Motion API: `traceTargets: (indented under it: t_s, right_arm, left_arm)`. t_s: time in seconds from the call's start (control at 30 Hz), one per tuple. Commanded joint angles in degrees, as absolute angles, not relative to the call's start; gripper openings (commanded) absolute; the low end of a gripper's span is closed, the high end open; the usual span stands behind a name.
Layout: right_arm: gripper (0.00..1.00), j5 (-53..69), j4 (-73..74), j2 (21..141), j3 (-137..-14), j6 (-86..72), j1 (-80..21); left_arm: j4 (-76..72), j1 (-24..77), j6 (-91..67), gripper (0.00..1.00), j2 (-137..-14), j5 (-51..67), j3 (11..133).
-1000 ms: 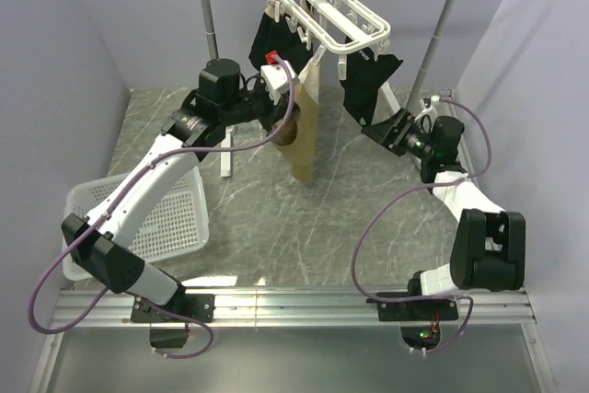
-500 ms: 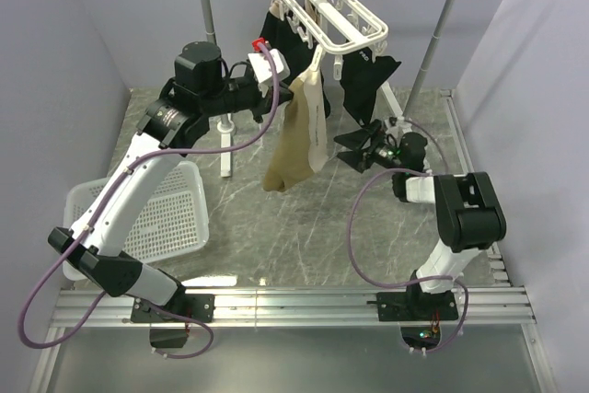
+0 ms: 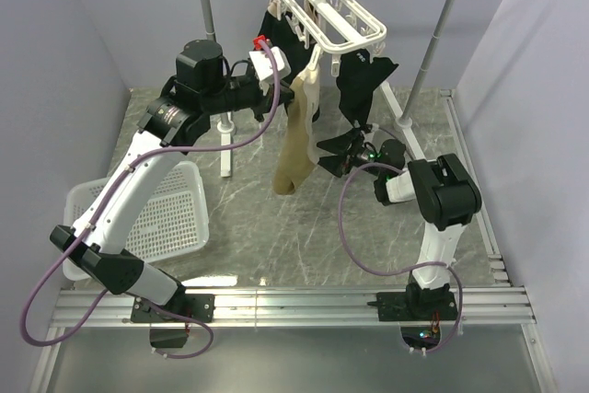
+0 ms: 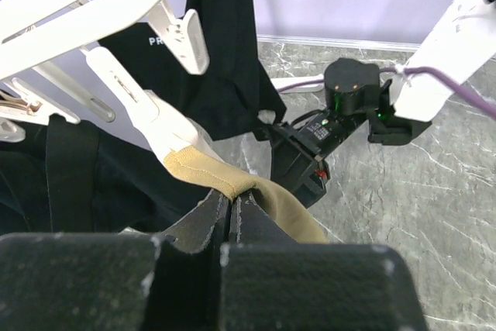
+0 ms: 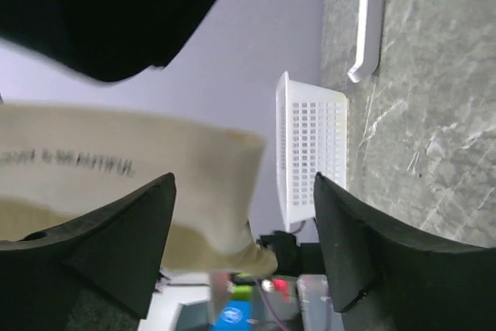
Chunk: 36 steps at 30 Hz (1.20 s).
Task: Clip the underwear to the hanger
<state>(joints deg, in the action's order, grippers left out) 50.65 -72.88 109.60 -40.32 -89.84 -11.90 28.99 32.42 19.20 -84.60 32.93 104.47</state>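
My left tool [image 4: 232,208] is clenched on the top edge of the underwear [image 3: 296,135], which hangs at 6 o'clock under the hanger [image 3: 327,6], while my right tool [image 3: 333,150] is spread open just beside it at its 3 o'clock

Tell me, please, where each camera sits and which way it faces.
Top external: above and behind the bases, facing down and forward at the hanger and underwear; both arms show whole.
Left wrist: on the left arm, facing along the left claw, shut on the underwear, towards the right arm.
Right wrist: rolled sideways, facing through the open right claw at the lettered waistband; basket beyond.
Shared: both wrist views show the underwear and the black garment.
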Motion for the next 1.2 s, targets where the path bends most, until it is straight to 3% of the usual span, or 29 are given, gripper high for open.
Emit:
traceTargets:
  t_s: [0.0,0.33,0.43,0.47,0.5,0.8,0.9,1.03,1.17]
  right_arm:
    - [0.77,50.80,-88.51,112.06,-43.06,-95.09,-12.92]
    - [0.45,49.22,-94.65,111.54,-44.03,-100.02,-13.27]
    - [0.26,50.01,-95.80,109.70,-43.51,-100.63,-12.92]
    - [0.05,50.18,-95.80,108.90,-43.07,-100.46,-12.66]
    - [0.00,50.19,-95.37,107.85,-42.37,-99.68,-12.22]
    - [0.00,54.93,-88.16,93.09,-32.44,-96.25,-2.11]
    - [0.00,56.95,-79.67,85.64,-30.68,-91.33,-0.71]
    - [0.00,58.97,-66.50,77.97,-30.59,-81.85,1.75]
    - [0.00,61.17,-50.32,69.98,-31.90,-65.63,3.16]
  left_arm:
    - [27.33,32.25,18.28,0.00,-84.37,33.22,106.61]
    - [26.72,32.08,17.41,0.00,-84.64,32.52,105.82]
    - [26.20,32.08,17.05,0.00,-84.38,31.91,104.68]
    - [25.93,31.99,16.96,0.00,-84.29,31.47,103.72]
    - [25.58,31.91,16.79,0.00,-84.03,30.86,103.10]
    - [17.93,31.55,5.29,0.00,-84.63,18.91,95.89]
    - [18.19,31.64,0.45,0.03,-86.92,15.13,95.89]
    - [16.88,30.85,-6.93,0.30,-87.98,13.01,92.56]
    - [17.31,30.76,-12.47,0.43,-87.89,9.16,89.57]
